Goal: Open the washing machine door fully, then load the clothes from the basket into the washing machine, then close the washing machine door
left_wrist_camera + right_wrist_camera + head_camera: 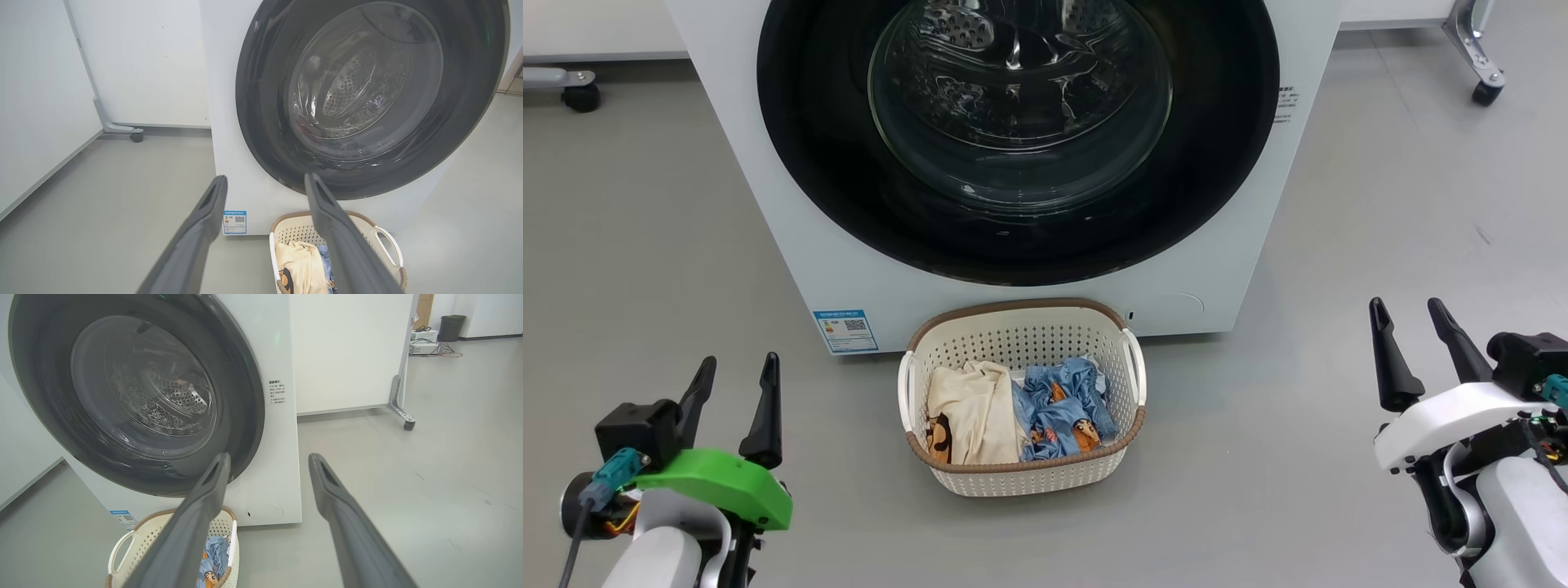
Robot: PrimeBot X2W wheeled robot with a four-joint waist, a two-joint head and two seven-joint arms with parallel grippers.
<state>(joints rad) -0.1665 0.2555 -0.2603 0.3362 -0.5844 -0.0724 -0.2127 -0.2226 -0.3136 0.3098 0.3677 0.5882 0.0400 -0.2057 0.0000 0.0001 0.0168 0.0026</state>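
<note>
Head view: my left gripper [741, 359] and right gripper [1405, 304] hang with fingers spread apart, holding nothing; between them, slightly ahead, sits one basket [1029, 482] holding the clothes [1013, 408], one cream garment and a bunched blue heap I cannot count; beyond it stands one washing machine [809, 261], its one washing machine door [1021, 106] shut. Left wrist view: the door looms ahead and right of my fingers; right wrist view: ahead and left. Opening has not begun, I judge; next I must hook the door's edge, though no handle is visible.
</note>
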